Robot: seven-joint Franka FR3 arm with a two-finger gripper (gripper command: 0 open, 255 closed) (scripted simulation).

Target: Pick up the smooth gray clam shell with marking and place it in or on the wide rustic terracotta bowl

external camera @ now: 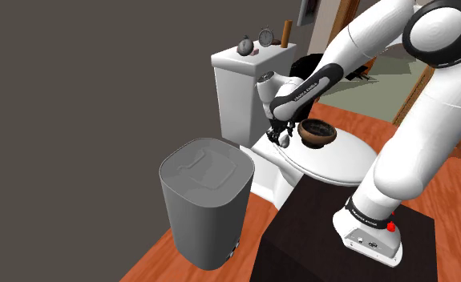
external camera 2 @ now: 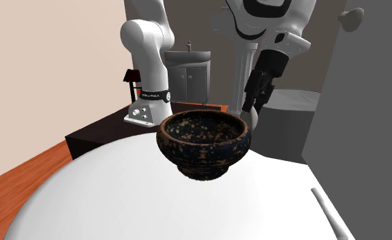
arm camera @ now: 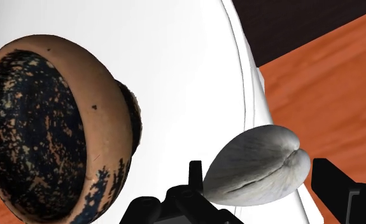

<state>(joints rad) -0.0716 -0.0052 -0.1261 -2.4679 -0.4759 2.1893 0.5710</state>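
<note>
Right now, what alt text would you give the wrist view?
A pale grey clam shell is at the gripper, by the edge of a white toilet lid. Beside it stands a brown bowl with a dark speckled inside.

Clam shell point(arm camera: 254, 162): pale grey-white, smooth, 1 dark seam line along its length, 1 end notched. It sits crosswise between the 2 black fingers of the gripper point(arm camera: 259, 172), both of which touch it, over the edge of the white lid point(arm camera: 175, 63).

Bowl point(arm camera: 108, 102): wide, with a short foot. The outside is brown terracotta, the inside black with tan speckles. It stands upright on the lid, near the shell and apart from it.
</note>
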